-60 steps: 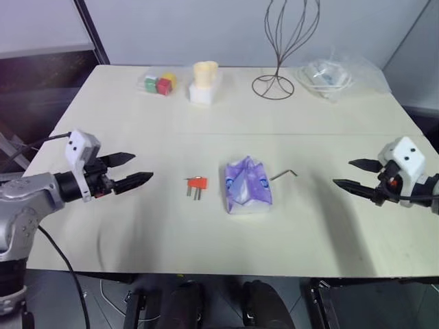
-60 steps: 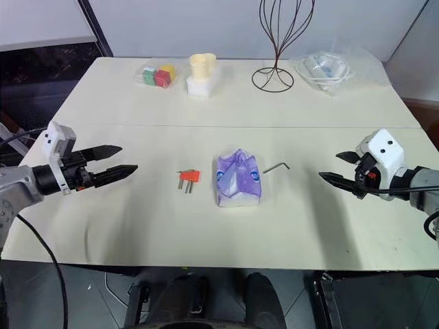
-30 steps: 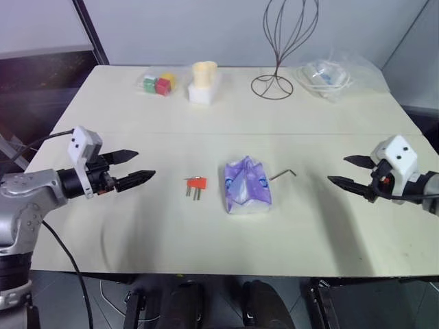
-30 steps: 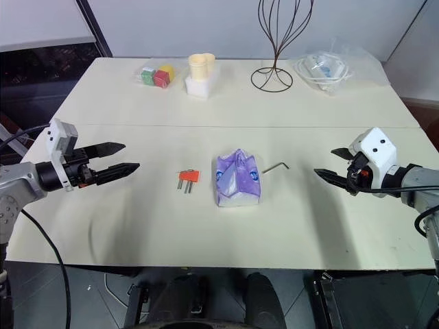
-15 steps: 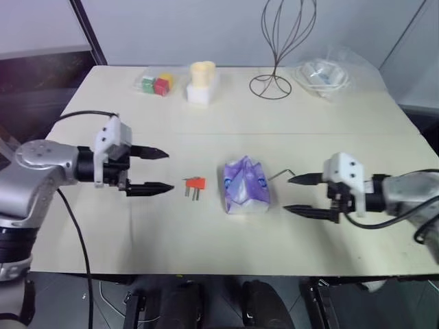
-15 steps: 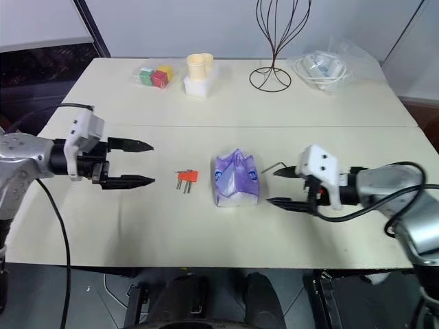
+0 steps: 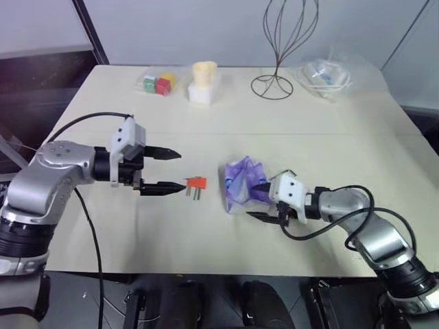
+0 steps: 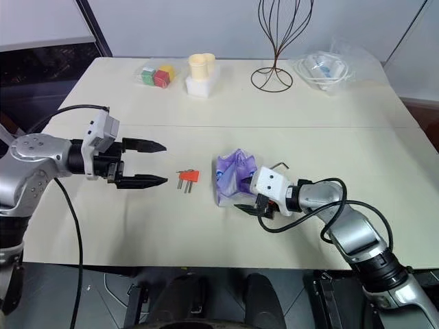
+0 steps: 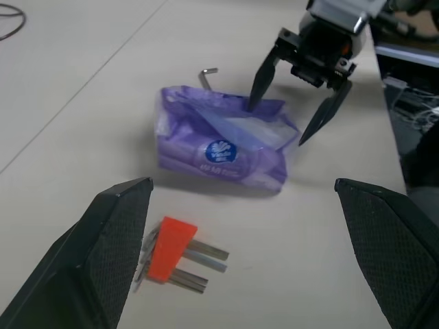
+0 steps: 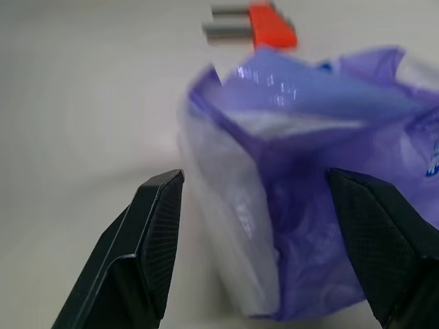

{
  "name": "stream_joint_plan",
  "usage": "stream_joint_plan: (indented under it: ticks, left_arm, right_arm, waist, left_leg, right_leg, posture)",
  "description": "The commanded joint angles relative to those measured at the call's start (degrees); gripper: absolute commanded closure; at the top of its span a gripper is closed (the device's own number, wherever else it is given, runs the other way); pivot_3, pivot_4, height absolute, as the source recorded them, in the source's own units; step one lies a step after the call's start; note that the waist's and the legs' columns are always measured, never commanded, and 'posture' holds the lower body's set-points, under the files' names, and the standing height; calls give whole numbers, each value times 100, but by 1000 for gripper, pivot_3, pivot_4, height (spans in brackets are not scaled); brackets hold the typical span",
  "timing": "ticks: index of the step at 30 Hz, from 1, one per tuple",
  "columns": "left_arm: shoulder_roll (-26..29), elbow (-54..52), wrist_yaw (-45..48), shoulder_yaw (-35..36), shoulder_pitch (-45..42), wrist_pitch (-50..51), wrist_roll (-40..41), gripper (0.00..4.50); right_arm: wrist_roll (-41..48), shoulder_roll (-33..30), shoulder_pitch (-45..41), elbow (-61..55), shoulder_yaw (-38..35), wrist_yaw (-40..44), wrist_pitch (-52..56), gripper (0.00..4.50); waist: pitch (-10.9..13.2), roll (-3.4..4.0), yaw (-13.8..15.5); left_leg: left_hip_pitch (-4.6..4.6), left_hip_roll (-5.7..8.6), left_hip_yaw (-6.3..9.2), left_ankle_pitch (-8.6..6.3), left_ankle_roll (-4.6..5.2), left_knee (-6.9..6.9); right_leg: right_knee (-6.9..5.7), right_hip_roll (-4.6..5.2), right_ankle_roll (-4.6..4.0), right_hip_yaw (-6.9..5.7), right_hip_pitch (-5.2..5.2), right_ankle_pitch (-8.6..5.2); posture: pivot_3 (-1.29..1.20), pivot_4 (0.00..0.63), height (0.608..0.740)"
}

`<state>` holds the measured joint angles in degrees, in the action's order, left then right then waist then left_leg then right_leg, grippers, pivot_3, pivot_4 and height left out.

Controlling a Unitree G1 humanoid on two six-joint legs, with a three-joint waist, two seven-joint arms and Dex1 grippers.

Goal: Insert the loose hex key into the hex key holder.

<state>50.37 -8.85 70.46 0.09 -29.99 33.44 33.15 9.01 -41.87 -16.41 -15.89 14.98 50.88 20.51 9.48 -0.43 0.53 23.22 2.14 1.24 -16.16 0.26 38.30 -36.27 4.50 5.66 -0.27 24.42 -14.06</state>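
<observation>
The loose hex key (image 8: pixel 277 166) lay to the right of the purple pack (image 8: pixel 236 179). The hex key holder (image 8: pixel 188 177) sat before the left gripper (image 8: pixel 155 164), which was wide open. The right gripper (image 8: pixel 248 198) gaped empty at the pack; it should close on the pack.

holder (image 9: pixel 168 249): matt red plastic, grey metal prongs | tissue pack (image 9: pixel 223 149): glossy purple film | table (image 7: pixel 206 233): smooth matt cream
</observation>
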Motion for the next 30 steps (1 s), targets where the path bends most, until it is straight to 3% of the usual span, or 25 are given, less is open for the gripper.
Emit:
stream_joint_plan:
  ticks: [1,3,8,12,16,22,26,30]
  left_arm:
    - [-29,-198,-170,237,48,3,51,6]
    - [-45,-210,-232,269,81,7,52,0]
    - [-65,-214,-313,331,145,39,93,0]
    - [-107,-160,-377,339,182,19,82,0]
    - [-126,-83,-392,337,185,-22,53,0]
    - [-235,122,-443,313,73,-67,47,0]
    - [-420,152,-495,201,-7,-93,10,0]
    - [-569,131,-574,166,-54,-72,-23,0]
  right_arm:
    - [-239,207,-82,55,146,-54,-335,1332]
    - [-354,248,-85,131,174,-38,-475,1972]
    - [-588,207,-44,189,184,17,-771,4473]
    - [-591,190,-77,13,-14,-1,-778,4473]
    - [-411,113,-399,-219,-708,-228,-509,4473]
    - [-1092,-519,-1264,873,-2030,-1362,-1086,4473]
    - [-2361,-919,-1356,1762,-1784,-2397,-1126,4473]
    - [-3199,-833,-1381,2416,-1432,-3146,-857,4473]
  waist:
    - [0,0,0]
    - [0,0,-1]
    - [0,0,4]
    - [0,0,3]
    - [0,0,6]
    - [0,0,29]
    - [-3,-5,13]
    - [-3,-2,-53]
  left_leg:
    - [0,0,0,0,0,0]
    - [-1,0,0,0,0,0]
    - [-1,0,1,0,0,0]
    - [-2,0,0,0,-1,0]
    - [-1,1,0,0,-1,1]
    - [-1,3,0,1,-2,1]
    - [0,4,-1,1,-2,0]
    - [-1,1,-10,3,-4,-3]
  right_leg:
    - [0,0,0,0,0,0]
    - [-2,0,0,0,0,0]
    - [-2,-1,0,0,0,0]
    - [-2,-1,0,0,0,0]
    - [-3,0,0,0,0,0]
    - [-4,2,0,0,1,0]
    - [-1,5,-1,0,0,0]
    - [-4,4,-1,6,4,0]
  posture:
    - [0,150,740]
    - [0,150,740]
    - [0,150,740]
    - [0,150,740]
    - [0,150,740]
    - [0,150,740]
    - [0,150,740]
    - [0,150,740]
